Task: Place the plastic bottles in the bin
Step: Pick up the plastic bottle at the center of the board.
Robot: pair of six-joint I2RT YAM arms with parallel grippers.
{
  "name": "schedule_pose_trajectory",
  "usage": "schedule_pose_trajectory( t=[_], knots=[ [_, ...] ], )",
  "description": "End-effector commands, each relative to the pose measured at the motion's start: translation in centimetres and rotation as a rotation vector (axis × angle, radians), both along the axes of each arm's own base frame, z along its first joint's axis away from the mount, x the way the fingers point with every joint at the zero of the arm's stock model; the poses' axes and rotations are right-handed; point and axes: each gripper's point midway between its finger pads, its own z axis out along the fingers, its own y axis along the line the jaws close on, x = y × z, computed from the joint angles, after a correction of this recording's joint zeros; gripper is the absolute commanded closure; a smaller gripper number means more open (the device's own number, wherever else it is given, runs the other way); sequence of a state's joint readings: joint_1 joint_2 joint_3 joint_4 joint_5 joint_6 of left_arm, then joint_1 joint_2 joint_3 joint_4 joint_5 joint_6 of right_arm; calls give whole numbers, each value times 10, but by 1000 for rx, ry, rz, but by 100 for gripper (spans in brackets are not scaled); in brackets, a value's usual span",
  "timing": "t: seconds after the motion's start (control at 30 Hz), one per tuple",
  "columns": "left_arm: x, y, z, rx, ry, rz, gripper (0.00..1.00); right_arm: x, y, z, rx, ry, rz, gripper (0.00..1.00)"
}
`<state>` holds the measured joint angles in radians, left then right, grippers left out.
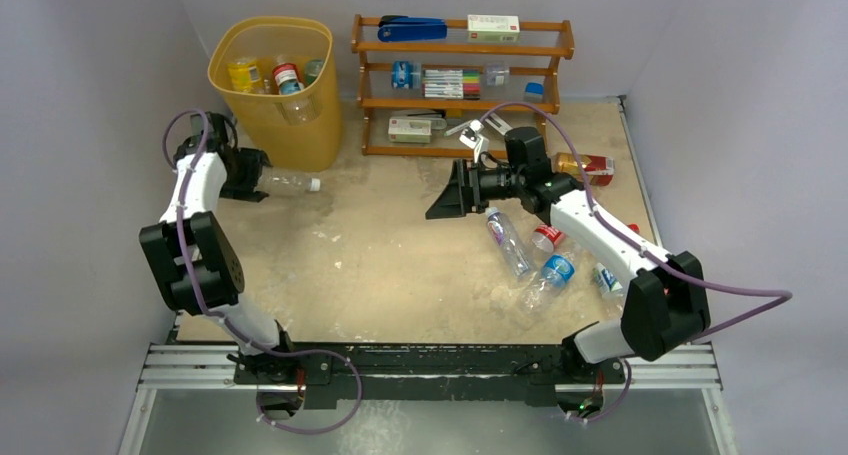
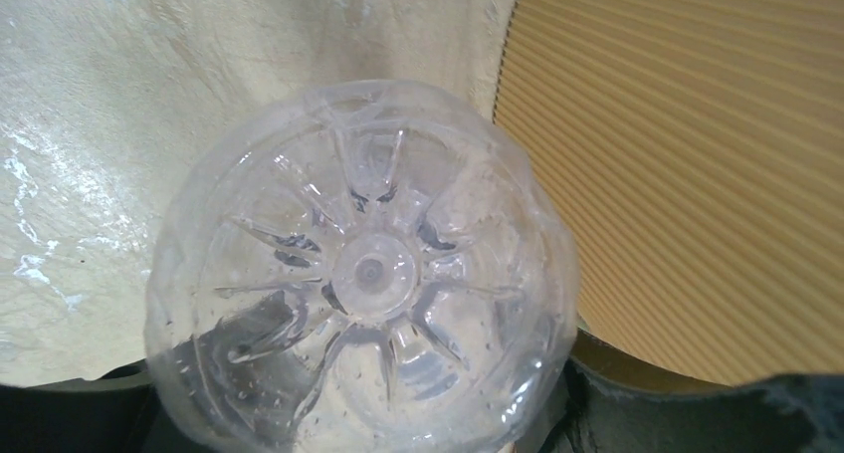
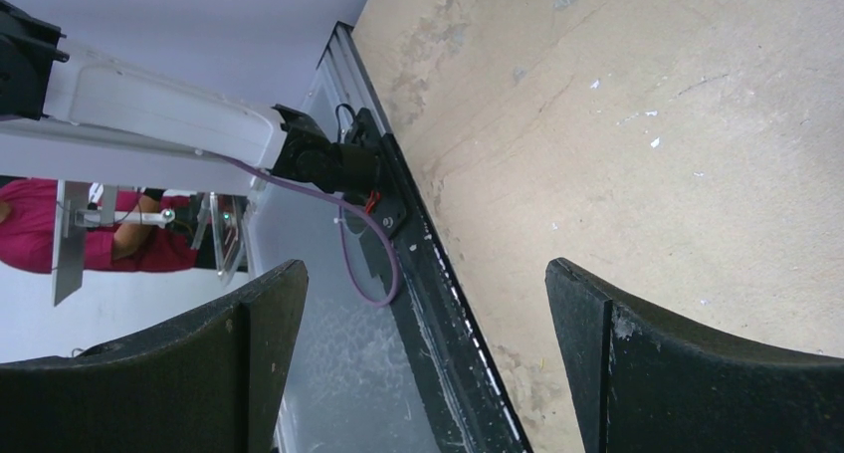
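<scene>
The yellow bin (image 1: 275,125) stands at the far left with several bottles (image 1: 285,80) inside; its ribbed wall (image 2: 697,154) fills the right of the left wrist view. My left gripper (image 1: 248,173) is just in front of the bin, shut on the base of a clear bottle (image 1: 287,182) that hangs steeply, white cap pointing down. The bottle's base (image 2: 363,274) fills the left wrist view. My right gripper (image 1: 448,193) is open and empty above the table's middle, pointing left; it also shows in the right wrist view (image 3: 423,363). Several bottles (image 1: 508,240) lie under the right arm.
A brown wooden shelf rack (image 1: 460,103) with a blue stapler, boxes and pens stands at the back. An orange bottle with a red label (image 1: 585,165) lies right of it. The table's near edge rail (image 3: 438,274) and my left arm (image 3: 149,110) show in the right wrist view.
</scene>
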<state>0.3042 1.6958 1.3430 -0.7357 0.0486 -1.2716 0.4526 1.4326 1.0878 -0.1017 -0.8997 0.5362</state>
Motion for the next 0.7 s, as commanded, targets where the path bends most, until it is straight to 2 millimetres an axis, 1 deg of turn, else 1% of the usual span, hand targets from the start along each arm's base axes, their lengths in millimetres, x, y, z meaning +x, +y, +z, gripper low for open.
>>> schedule_pose_trajectory(
  t=[0.0, 0.1, 0.17, 0.27, 0.37, 0.5, 0.67],
  knots=[
    [-7, -16, 23, 20, -66, -140, 38, -5, 0, 13, 19, -32, -3, 8],
    [-5, -27, 43, 17, -185, -187, 38, -5, -1, 13, 17, -35, -6, 8],
    [0, -35, 62, 9, -275, -220, 38, -5, -1, 12, 17, -29, -5, 8],
    [5, -46, 88, -9, -366, -283, 37, -5, 0, 12, 17, -28, -2, 8],
    [11, -57, 119, -19, -473, -335, 37, -4, 0, 13, 14, -30, -3, 8],
    [17, -67, 174, -11, -643, -367, 37, -4, -1, 13, 12, -28, -6, 9],
    [18, -78, 245, -7, -833, -396, 37, -6, -2, 13, 10, -25, -11, 9]
  ],
)
